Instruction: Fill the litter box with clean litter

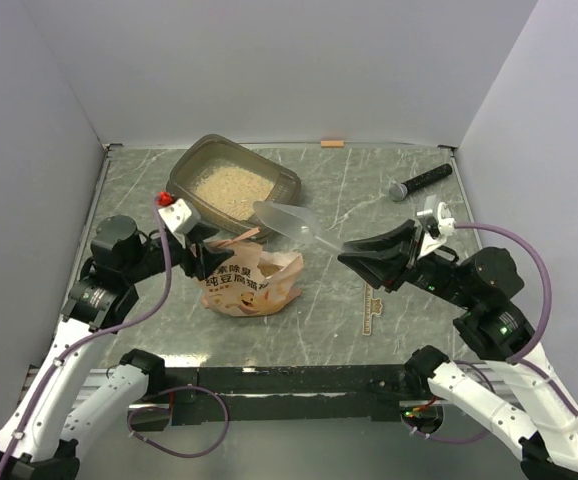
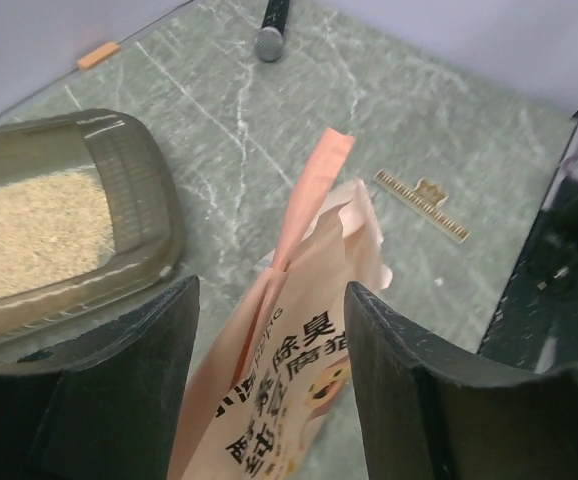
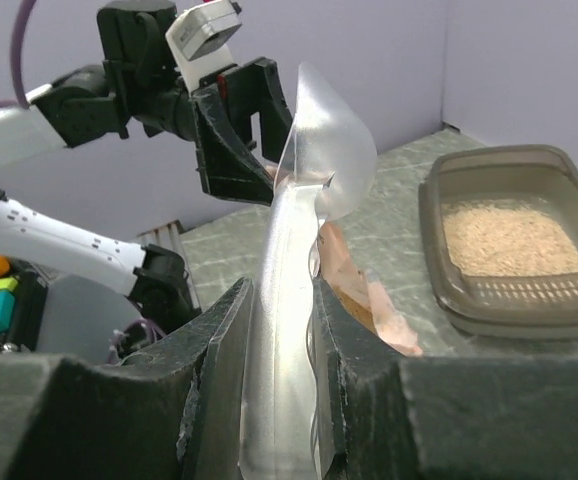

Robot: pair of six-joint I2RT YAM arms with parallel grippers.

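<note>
Standing loose with nothing pinching it, the pouch of clean litter could have slumped or tipped over. The left claw had its jaws spread apart on either side of the pouch's upper edge, gripping nothing. The litter box, already carrying a layer of granules, sat just beyond that claw, close to the pouch.

The right claw was clamped on the handle of a clear scoop, whose bowl reached out ahead toward the left claw. A careless swing risked striking that arm or the pouch. Bare counter lay ahead of the right claw, with a microphone further out. Enclosure walls closed three sides.
</note>
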